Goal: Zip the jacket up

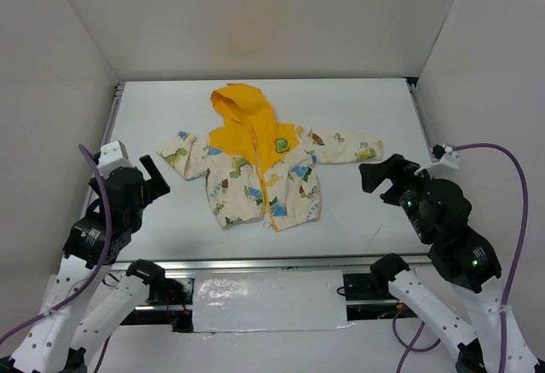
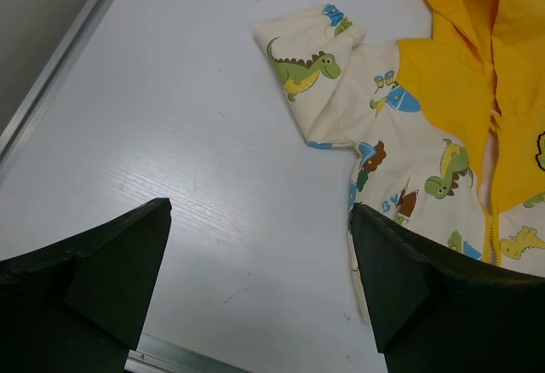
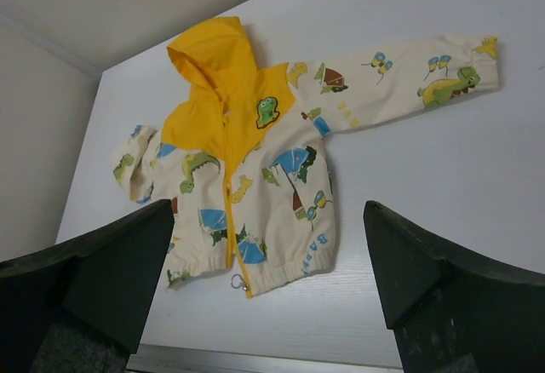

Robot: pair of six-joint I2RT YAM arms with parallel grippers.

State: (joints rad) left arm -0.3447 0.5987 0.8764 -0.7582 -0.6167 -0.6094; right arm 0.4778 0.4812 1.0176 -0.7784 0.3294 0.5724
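- The left gripper (image 1: 156, 177) is held wide open over the table (image 1: 358, 109), with nothing grasped
- The jacket (image 1: 255, 173) is laid flat to that gripper's right, between both grippers, hood farthest away
- The zip pull (image 3: 238, 282) is seen at the hem
- The right gripper (image 1: 379, 182) is held wide open, empty, near the outstretched sleeve (image 1: 345, 147)

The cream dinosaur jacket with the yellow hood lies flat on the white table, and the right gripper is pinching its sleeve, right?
No. The right gripper is open, holding nothing, away from the sleeve of the yellow-hooded cream dinosaur jacket, as the right wrist view shows. The jacket does lie flat on the white table.
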